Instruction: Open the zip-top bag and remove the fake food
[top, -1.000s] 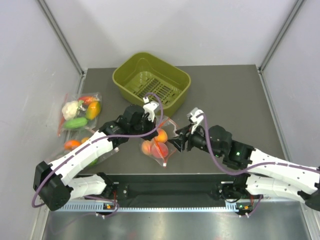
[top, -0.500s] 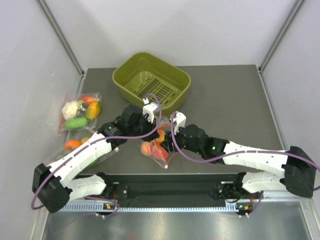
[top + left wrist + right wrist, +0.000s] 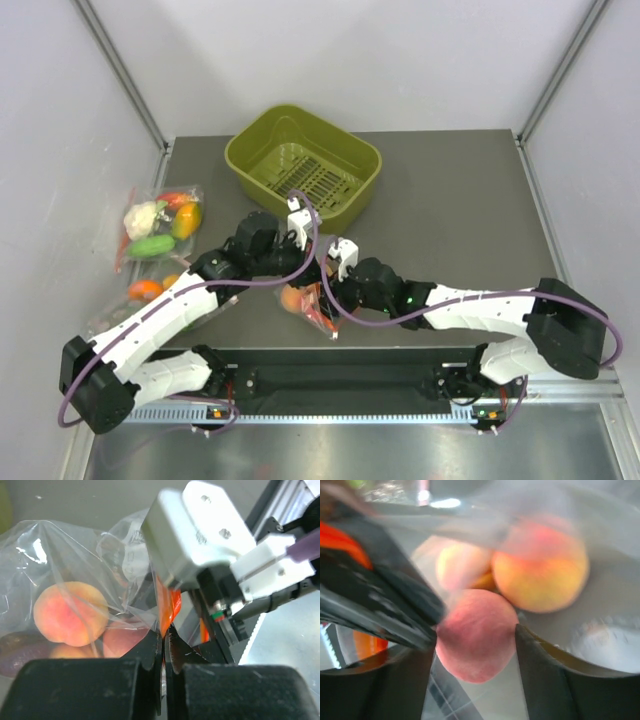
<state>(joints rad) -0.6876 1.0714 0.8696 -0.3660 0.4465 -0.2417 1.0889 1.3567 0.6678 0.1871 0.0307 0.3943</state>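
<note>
zip strip (image 3: 167,605) of bag (image 3: 60,545) is clamped shut by left gripper (image 3: 164,635), 6 o'clock of basket (image 3: 262,138). peach (image 3: 477,652) is straddled by right gripper (image 3: 474,635), jaws apart.

Olive basket (image 3: 272,137), bagged vegetables (image 3: 160,225) left

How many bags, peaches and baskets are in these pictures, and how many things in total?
Clear bags: 3
Peaches: 3
Green basket: 1
Total: 7
</note>
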